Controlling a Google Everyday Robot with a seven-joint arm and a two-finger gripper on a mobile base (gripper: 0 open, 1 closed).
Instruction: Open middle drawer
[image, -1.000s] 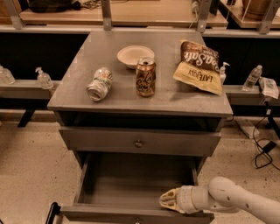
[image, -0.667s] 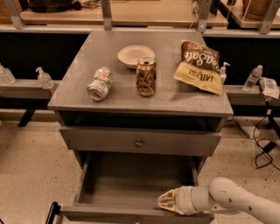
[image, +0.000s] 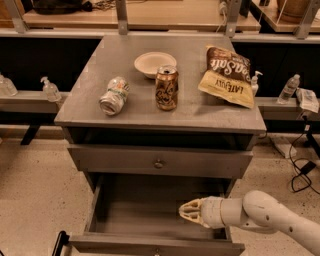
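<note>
**Colleague:** Where is the gripper sitting?

**Operator:** I am seeing the gripper (image: 186, 211) hovering inside the open bottom drawer (image: 145, 200), toward its right side and pointing left. Its white arm (image: 270, 217) is reaching in from the near right. I cannot tell whether the gripper is spread or pressed together.

**Colleague:** And the middle drawer?

**Operator:** The middle drawer (image: 120, 160) is sitting partly open, directly above the open one. Its small round knob (image: 159, 163) is showing at the centre of the flat grey front. The gripper is hanging below and to the right of that knob, apart from it. On the cabinet top (image: 100, 55), a white bowl (image: 151, 64) is resting at the far centre. An upright brown can (image: 166, 88) is standing just near of it. A second can (image: 114, 95) is lying on its side to the left, and a chip bag (image: 226, 75) is lying on the right.
</note>
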